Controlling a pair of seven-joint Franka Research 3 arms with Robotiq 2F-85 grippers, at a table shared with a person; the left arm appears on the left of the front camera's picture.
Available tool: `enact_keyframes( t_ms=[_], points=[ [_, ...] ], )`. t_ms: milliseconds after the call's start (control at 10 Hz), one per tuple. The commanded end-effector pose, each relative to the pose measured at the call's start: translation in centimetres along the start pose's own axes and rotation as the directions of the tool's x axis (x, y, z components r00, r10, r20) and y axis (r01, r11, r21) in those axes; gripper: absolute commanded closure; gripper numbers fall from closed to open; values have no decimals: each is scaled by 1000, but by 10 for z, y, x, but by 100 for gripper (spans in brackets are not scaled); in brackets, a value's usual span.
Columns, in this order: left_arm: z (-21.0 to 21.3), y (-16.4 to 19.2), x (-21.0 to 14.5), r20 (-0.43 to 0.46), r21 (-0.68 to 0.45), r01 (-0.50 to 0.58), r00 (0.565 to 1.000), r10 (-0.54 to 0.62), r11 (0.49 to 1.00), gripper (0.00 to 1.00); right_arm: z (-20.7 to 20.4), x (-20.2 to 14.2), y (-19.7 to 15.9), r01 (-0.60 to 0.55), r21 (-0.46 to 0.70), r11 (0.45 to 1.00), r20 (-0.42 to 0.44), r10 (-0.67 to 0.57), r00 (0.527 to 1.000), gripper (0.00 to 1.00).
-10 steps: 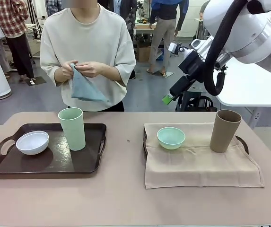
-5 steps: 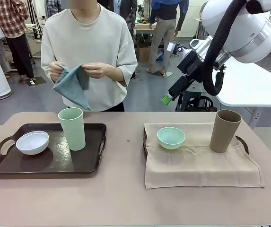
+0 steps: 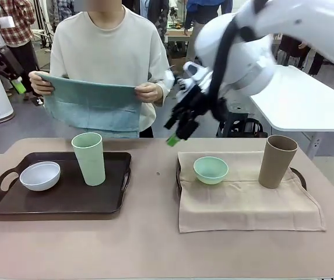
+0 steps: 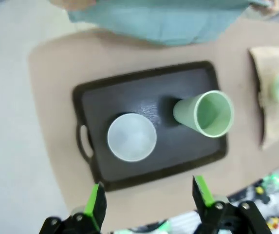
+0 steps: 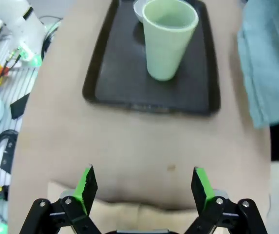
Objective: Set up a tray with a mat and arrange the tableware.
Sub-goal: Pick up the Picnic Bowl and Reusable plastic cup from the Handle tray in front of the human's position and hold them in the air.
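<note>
At the far side of the table a person holds a teal mat spread wide, above the dark tray. The mat looks soft and limp, and is best taken along an edge or corner. The dark tray, stiff and flat, bears the pale green cup with the white bowl beside it. A second tray lies under a beige mat that carries the brown cup and mint bowl. The cups seem light, smooth and easily tipped, so a grasp across the wall suits them; the bowls want a rim pinch. The left gripper and right gripper hang empty, jaws spread.
</note>
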State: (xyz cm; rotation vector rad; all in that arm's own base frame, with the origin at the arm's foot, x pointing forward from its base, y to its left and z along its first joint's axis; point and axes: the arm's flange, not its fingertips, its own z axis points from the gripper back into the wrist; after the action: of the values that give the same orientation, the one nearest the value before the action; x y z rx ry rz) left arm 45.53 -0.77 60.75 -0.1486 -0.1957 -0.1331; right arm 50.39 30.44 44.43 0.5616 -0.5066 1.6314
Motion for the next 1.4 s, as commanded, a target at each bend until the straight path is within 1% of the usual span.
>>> enact_keyframes(
  t_ms=[0,200,300,400,500,600,1000,1100,1200,1300],
  points=[
    [-39,9,-16,-22,61,12,1000,-10,998,7,-30,20,-36,-51,43,998,65,48,997,0],
    [-79,14,-24,-112,61,-1,994,8,998,7,-64,40,-51,-59,38,998,69,56,996,0],
    [-97,11,-27,-141,61,-6,990,14,998,7,-74,45,-55,-66,38,997,71,63,995,0],
    [-108,11,-27,-159,53,-14,987,22,999,7,-79,50,-58,-76,30,997,94,73,993,0],
    [-119,12,-26,-161,73,-49,985,60,996,7,-82,51,-58,-92,34,995,97,88,991,0],
    [-106,15,-31,-160,37,-5,987,11,999,7,-78,48,-50,-77,50,996,97,71,993,0],
    [-106,15,-31,-160,37,-5,987,11,999,7,-78,48,-50,-77,50,996,97,71,993,0],
    [-109,15,-30,-161,39,-17,987,23,999,7,-80,50,-55,-79,46,996,114,74,991,0],
    [-125,15,-31,-140,68,20,990,-10,998,7,-95,41,-62,-12,-32,999,147,17,989,0],
    [-130,19,-31,-115,66,53,992,-46,996,7,-107,36,-66,19,15,1000,180,-22,983,0]
  ],
)
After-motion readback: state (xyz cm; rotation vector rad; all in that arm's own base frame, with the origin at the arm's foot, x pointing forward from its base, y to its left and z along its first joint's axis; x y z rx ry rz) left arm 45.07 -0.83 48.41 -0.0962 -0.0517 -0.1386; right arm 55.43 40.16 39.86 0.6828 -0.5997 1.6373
